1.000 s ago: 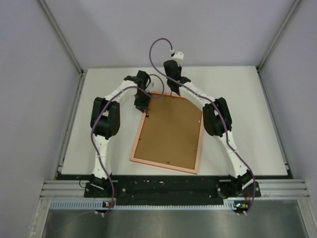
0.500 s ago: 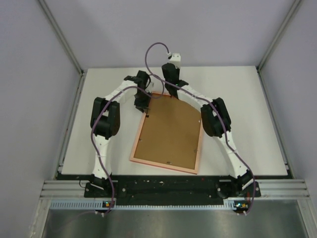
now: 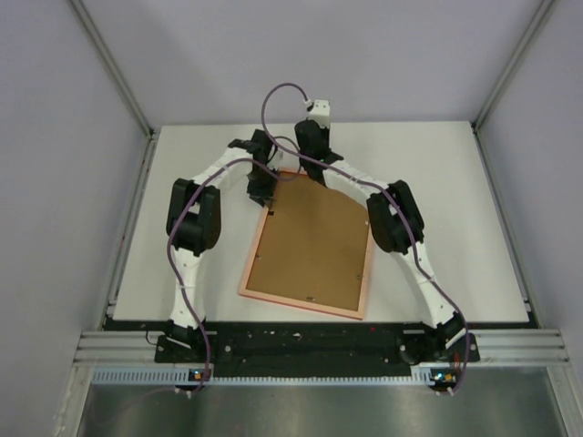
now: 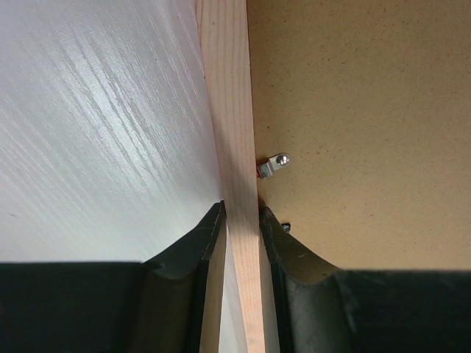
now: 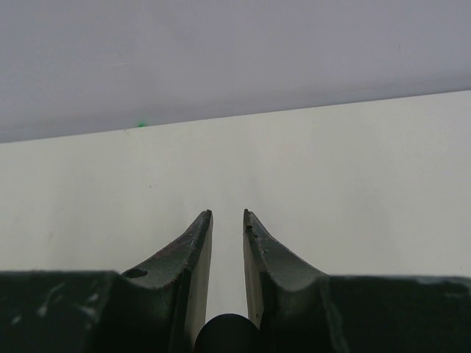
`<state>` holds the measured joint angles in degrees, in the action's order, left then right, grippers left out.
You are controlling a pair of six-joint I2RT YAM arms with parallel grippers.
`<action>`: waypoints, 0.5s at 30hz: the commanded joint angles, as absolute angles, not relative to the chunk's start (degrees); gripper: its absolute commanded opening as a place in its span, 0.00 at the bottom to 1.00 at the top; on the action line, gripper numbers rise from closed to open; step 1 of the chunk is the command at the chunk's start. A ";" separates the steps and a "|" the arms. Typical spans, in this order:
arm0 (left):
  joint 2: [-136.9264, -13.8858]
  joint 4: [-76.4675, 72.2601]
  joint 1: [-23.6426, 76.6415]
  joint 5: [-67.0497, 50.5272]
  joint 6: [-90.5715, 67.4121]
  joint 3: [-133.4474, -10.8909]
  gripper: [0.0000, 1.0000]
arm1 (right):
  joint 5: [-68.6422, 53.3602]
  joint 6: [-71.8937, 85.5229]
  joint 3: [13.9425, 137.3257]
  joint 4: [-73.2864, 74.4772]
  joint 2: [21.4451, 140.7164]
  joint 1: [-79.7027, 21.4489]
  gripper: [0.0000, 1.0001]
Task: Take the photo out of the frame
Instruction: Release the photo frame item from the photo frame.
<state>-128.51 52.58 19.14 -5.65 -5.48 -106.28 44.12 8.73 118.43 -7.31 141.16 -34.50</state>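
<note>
I see left gripper jaws clamping pinkish wooden frame enclosing brown backing board; right gripper jaws narrow, holding a black object.

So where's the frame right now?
Top view, centre: the frame lies back-up on the table, its far-left rim clamped in the left gripper.

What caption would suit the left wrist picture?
Left claw pinching the frame by its pale rim, brown backing board alongside.
</note>
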 commanded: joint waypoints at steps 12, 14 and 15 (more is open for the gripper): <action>-127.53 52.29 18.72 -0.53 -5.36 -105.29 0.20 | 50.71 3.78 116.98 -9.14 137.64 -34.80 0.00; -127.44 52.38 18.72 -0.53 -5.54 -105.29 0.20 | 50.45 3.95 116.98 -8.62 137.55 -34.80 0.00; -127.44 52.38 18.72 -0.53 -5.54 -105.38 0.20 | 50.28 4.30 117.33 -8.00 137.64 -34.80 0.00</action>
<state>-128.51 52.56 19.27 -5.08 -6.04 -106.28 47.86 6.11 117.38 -8.56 140.94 -34.87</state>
